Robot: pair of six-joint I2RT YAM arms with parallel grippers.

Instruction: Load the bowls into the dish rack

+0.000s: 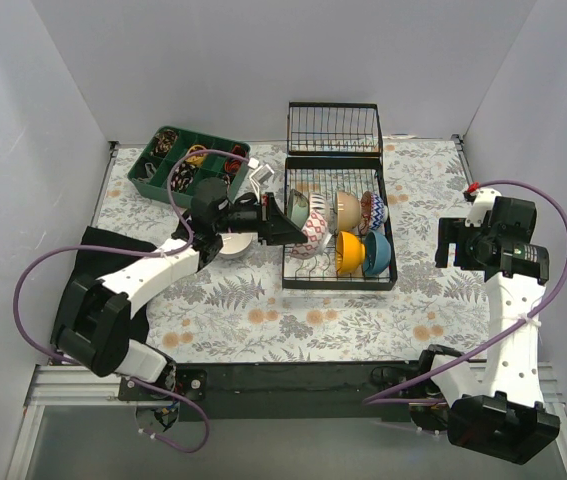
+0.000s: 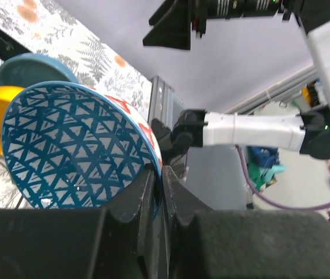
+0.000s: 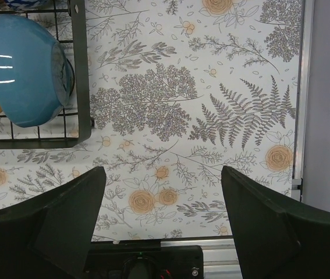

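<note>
**A thin rim pinch beside a crowded rack**

The left fingers [image 2: 131, 200] are closed almost to touching on the rim of the patterned bowl [image 2: 77, 145], blue triangles inside, red and white outside. They hold it on edge at the left side of the dish rack [image 1: 339, 284], which sits toward the far edge of the table. So thin a grip may let the bowl swivel or slide out as it goes down. It could also clip the yellow bowl [image 1: 348, 252] or its close-packed neighbours, or catch a wire and tip. The right fingers [image 3: 66, 215] gape wide, holding nothing, above the table near its right edge, too far off to steady anything.
</note>
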